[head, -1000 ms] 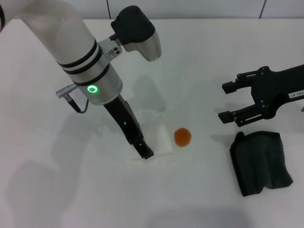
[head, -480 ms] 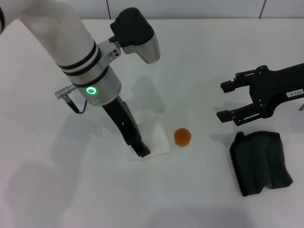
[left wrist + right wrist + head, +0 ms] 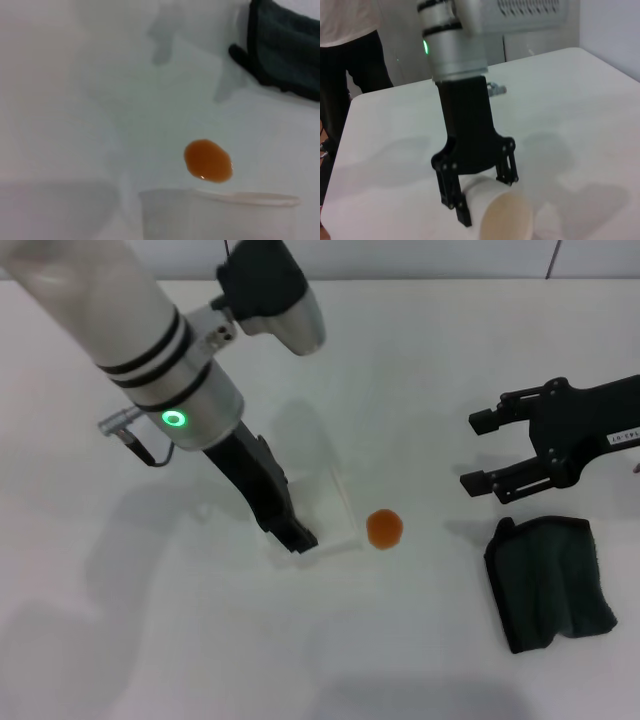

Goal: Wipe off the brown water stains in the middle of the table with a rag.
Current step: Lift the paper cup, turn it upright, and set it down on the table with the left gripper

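Note:
On the white table (image 3: 420, 350) lies a small round orange-brown stain (image 3: 384, 529), which the left wrist view also catches as the stain (image 3: 208, 160). Just left of it, my left gripper (image 3: 300, 537) is closing on a white paper cup (image 3: 326, 508) tipped on its side. The right wrist view has the left gripper's fingers (image 3: 462, 212) straddling the cup (image 3: 506, 214), whose cream mouth faces the camera. The dark rag (image 3: 550, 580) sits folded on the table at the right. My right gripper (image 3: 476, 453) hovers open just behind the rag, with nothing between its fingers.
The left arm's thick white and black wrist (image 3: 170, 390) reaches over the table's left half. A person in dark trousers (image 3: 350, 65) stands beyond the table's far side in the right wrist view. The rag's corner (image 3: 287, 50) shows in the left wrist view.
The left arm's wrist has risen a little, its gripper closing on the cup while it stays beside the stain. The right gripper and the rag are where they were.

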### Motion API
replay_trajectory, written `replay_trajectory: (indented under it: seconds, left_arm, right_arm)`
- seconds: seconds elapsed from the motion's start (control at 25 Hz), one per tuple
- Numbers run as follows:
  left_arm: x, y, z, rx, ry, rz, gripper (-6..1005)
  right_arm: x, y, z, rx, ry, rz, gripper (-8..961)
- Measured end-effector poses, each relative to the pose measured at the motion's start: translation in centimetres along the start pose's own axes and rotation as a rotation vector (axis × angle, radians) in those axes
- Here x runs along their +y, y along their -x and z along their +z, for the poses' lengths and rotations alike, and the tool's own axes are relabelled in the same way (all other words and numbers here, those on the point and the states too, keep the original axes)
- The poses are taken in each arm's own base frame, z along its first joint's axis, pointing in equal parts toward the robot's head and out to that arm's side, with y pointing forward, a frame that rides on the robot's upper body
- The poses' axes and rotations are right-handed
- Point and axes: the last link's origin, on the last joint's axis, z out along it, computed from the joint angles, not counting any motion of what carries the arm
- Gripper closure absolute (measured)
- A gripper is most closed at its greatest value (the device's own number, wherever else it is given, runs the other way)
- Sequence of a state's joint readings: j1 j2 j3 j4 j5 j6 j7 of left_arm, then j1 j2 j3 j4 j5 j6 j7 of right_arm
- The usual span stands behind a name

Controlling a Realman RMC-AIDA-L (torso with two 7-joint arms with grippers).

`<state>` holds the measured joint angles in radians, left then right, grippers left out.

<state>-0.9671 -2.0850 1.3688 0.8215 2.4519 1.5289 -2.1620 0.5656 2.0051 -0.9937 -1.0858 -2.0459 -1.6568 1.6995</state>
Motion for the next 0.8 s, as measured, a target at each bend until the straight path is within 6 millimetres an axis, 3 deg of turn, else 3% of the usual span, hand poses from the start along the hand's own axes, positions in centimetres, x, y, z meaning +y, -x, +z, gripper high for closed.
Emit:
replay_trajectory:
  seconds: [0.36, 0.8]
  left_arm:
    - [0.1, 2.2, -1.9, 0.159, -0.118, 0.026, 424]
    - [-0.4, 5.3, -3.5, 0.623, -0.224, 0.090, 491]
  right_arm:
    - [-0.1, 0.3, 0.0, -0.006, -0.003, -0.007, 131]
    - [-0.1, 0.3, 0.0, -0.003, -0.001, -0.009, 130]
